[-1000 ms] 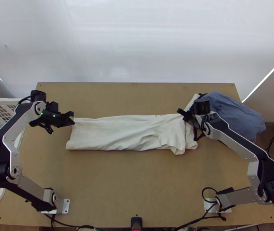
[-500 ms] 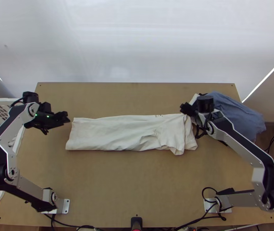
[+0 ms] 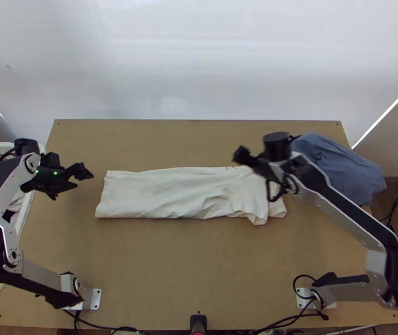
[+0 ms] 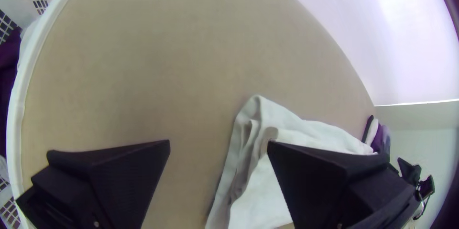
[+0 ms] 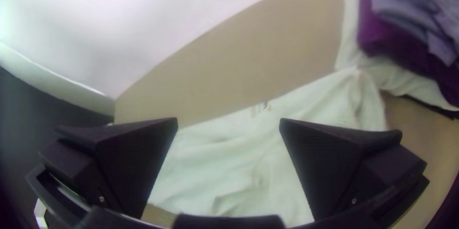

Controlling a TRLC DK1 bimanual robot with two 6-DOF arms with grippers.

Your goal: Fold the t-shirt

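Observation:
The pale t-shirt [image 3: 165,192] lies on the table as a long strip folded lengthwise, with its wrinkled, layered end at the right. Off its left end, beside the basket, my left gripper [image 3: 85,175] stands open and holds nothing. In the left wrist view, the left gripper [image 4: 218,145] has its fingers wide apart beside the shirt's end [image 4: 258,195]. My right gripper [image 3: 242,158] is over the far edge of the shirt's right part. The right wrist view shows the right gripper [image 5: 228,123] open above the shirt [image 5: 229,162], with no cloth between its fingers.
A pile of folded clothes, blue on top [image 3: 339,167], sits at the table's far right. A white laundry basket [image 3: 24,215] with clothes inside stands against the left edge. Bare wood [image 3: 188,268] extends on the near side of the shirt.
Drawing away from the shirt's end, the left gripper has shifted left and its fingers have spread. The right gripper has moved left from beside the clothes pile. The shirt lies nearly as before.

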